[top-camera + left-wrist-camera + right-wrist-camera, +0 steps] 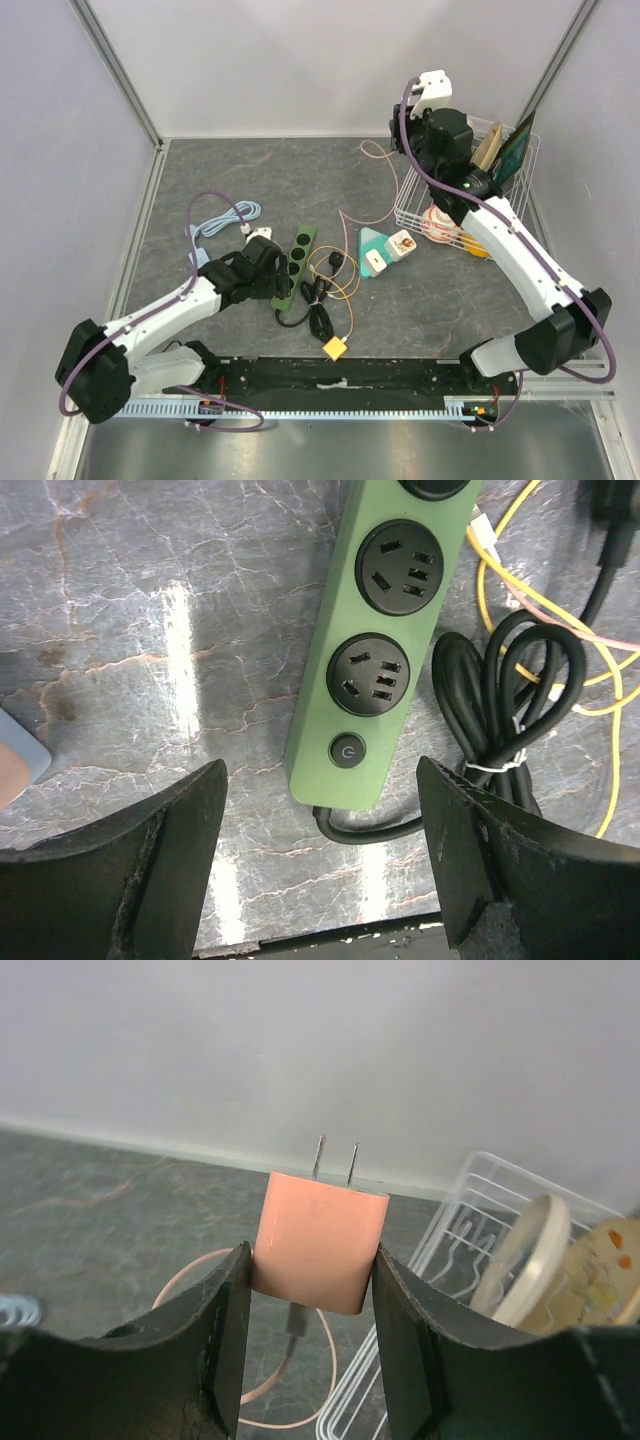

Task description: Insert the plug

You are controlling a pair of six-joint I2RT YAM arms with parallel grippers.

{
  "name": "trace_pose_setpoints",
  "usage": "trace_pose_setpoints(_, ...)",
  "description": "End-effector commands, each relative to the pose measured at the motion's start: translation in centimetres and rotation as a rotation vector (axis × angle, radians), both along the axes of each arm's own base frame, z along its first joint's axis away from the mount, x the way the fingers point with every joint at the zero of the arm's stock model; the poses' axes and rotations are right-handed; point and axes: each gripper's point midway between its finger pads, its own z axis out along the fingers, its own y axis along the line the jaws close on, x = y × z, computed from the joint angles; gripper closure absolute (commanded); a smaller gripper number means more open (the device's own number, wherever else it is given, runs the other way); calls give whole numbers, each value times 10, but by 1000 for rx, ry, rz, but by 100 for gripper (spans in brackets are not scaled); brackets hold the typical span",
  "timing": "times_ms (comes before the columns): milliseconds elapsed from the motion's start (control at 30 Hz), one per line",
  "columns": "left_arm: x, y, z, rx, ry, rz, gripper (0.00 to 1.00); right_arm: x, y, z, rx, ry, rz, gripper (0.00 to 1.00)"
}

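A green power strip (pixel 296 258) lies on the dark table; in the left wrist view (pixel 385 630) its round sockets and power button face up. My left gripper (pixel 320 850) is open and empty, hovering over the strip's button end, and it also shows from above (pixel 268 268). My right gripper (pixel 312 1290) is shut on a pink plug (pixel 320 1240), its two metal prongs pointing up and away. It is held high at the back right (pixel 402 132). A pink cable (pixel 320 1360) hangs from the plug down to the table.
A coiled black cord (pixel 510 710) and yellow wire (pixel 520 590) lie right of the strip. A white wire rack (pixel 460 195) with plates stands back right. A teal adapter (pixel 372 245), white adapter (pixel 401 245), yellow connector (pixel 335 347) and pale blue cable (pixel 225 220) lie around.
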Motion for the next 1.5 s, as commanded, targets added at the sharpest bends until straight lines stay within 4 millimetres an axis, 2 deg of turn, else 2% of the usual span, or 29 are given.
trace_pose_setpoints(0, 15, -4, 40, -77, -117, 59, 18, -42, 43, 9, -97, -21, 361, 96)
trace_pose_setpoints(33, 17, -7, 57, -118, -157, 58, 17, -57, 64, -9, -97, 16, 509, 96)
trace_pose_setpoints(100, 18, -13, 76, -181, -202, 49, 17, -75, 73, -23, -100, 33, 610, 96)
trace_pose_setpoints(133, 19, -15, 96, -239, -247, 50, 17, -88, 81, -50, -103, 76, 693, 96)
trace_pose_setpoints(200, 18, -26, 122, -337, -293, 25, 17, -106, 86, -59, -111, 65, 770, 96)
trace_pose_setpoints(233, 17, -29, 132, -374, -313, 17, 17, -117, 90, -79, -126, 90, 830, 96)
trace_pose_setpoints(300, 15, -40, 162, -483, -370, -15, 17, -131, 94, -88, -141, 92, 889, 96)
trace_pose_setpoints(333, 15, -43, 171, -512, -386, -25, 17, -137, 94, -98, -159, 103, 915, 96)
trace_pose_setpoints(400, 16, -53, 194, -589, -417, -49, 16, -151, 101, -104, -179, 104, 974, 96)
trace_pose_setpoints(467, 19, -62, 206, -625, -419, -64, 15, -165, 109, -114, -234, 97, 1045, 95)
trace_pose_setpoints(567, 24, -87, 223, -702, -387, -117, 14, -176, 118, -120, -274, 89, 1093, 95)
trace_pose_setpoints(733, 33, -128, 232, -863, -299, -161, 15, -183, 127, -123, -291, 81, 1128, 95)
trace_pose_setpoints(833, 35, -143, 226, -896, -236, -181, 15, -184, 130, -124, -288, 78, 1143, 95)
trace_pose_setpoints(933, 40, -147, 219, -896, -219, -170, 19, -187, 133, -124, -285, 74, 1163, 95)
trace_pose_setpoints(1200, 53, -151, 208, -903, -213, -128, 38, -193, 140, -125, -257, 68, 1204, 95)
trace_pose_setpoints(1367, 51, -154, 201, -920, -185, -132, 48, -195, 142, -124, -241, 61, 1211, 95)
trace_pose_setpoints(1433, 50, -154, 200, -921, -180, -132, 54, -195, 142, -124, -237, 60, 1213, 95)
trace_pose_setpoints(1467, 50, -153, 199, -921, -178, -128, 64, -195, 142, -125, -231, 65, 1214, 95)
